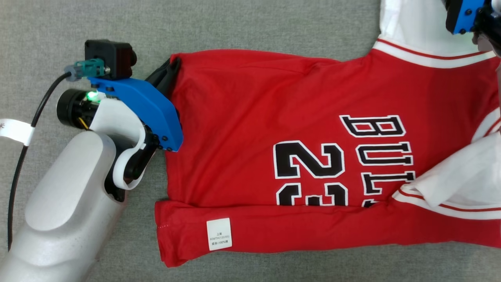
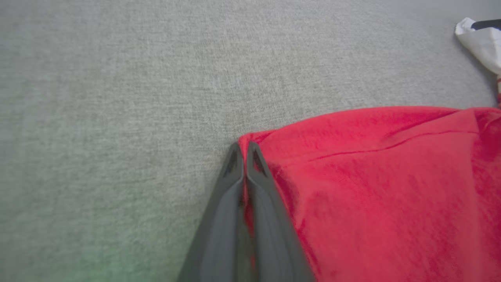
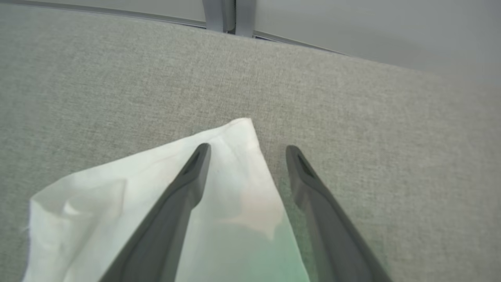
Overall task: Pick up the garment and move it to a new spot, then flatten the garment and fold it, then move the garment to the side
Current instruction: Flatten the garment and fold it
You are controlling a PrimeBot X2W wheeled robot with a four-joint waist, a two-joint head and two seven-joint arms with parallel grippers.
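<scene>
The garment (image 1: 254, 117) is a red jersey with black-and-white lettering and white sleeves, lying spread on the grey cloth surface. Its near long edge is folded over and shows a white care label (image 1: 219, 234). My left gripper (image 1: 174, 64) is shut on the garment's far hem corner; in the left wrist view the two fingers (image 2: 244, 150) press together with red cloth (image 2: 391, 196) pinched between them. My right gripper (image 3: 246, 150) is open and straddles the tip of a white sleeve (image 3: 235, 188), which lies flat under it. The right wrist's blue mount (image 1: 464, 15) sits above that sleeve (image 1: 415, 27).
Grey cloth surface (image 1: 235, 23) runs all around the garment. A black cable (image 1: 19, 156) with a white tag (image 1: 13, 131) hangs by my left arm. In the right wrist view, the surface's far edge meets a pale wall and a grey post (image 3: 225, 15).
</scene>
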